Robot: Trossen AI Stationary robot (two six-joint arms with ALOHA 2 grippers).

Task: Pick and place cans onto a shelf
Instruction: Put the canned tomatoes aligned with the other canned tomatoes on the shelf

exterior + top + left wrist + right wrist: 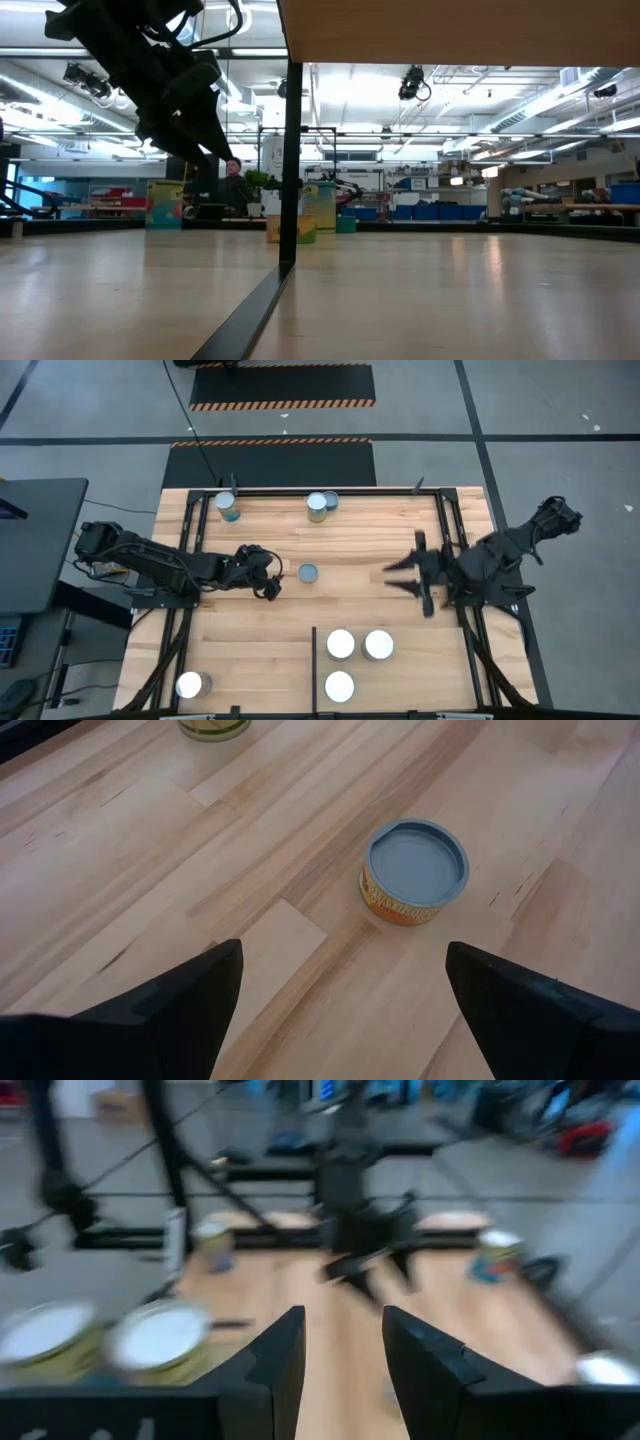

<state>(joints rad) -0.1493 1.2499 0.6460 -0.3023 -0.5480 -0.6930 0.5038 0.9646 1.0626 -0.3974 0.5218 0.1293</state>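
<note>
A low can with a dull blue-grey top (308, 572) stands on the wood board; the left wrist view (415, 870) shows its yellow-orange side. My left gripper (278, 576) is open just left of this can and above the board, its fingers (180, 1010) apart and empty. My right gripper (393, 576) is open and empty over the board's right half, pointing left. Three silver-topped cans (341, 644) stand near the front, right of the short black divider bar (316, 658). One more can (192, 684) stands at the front left.
One can (227, 505) stands at the far left of the board and two cans (320, 506) at the far middle. Thin black bars (443, 530) edge the board. A black upright post (290, 170) shows in the low view. Striped mats (282, 386) lie on the floor beyond.
</note>
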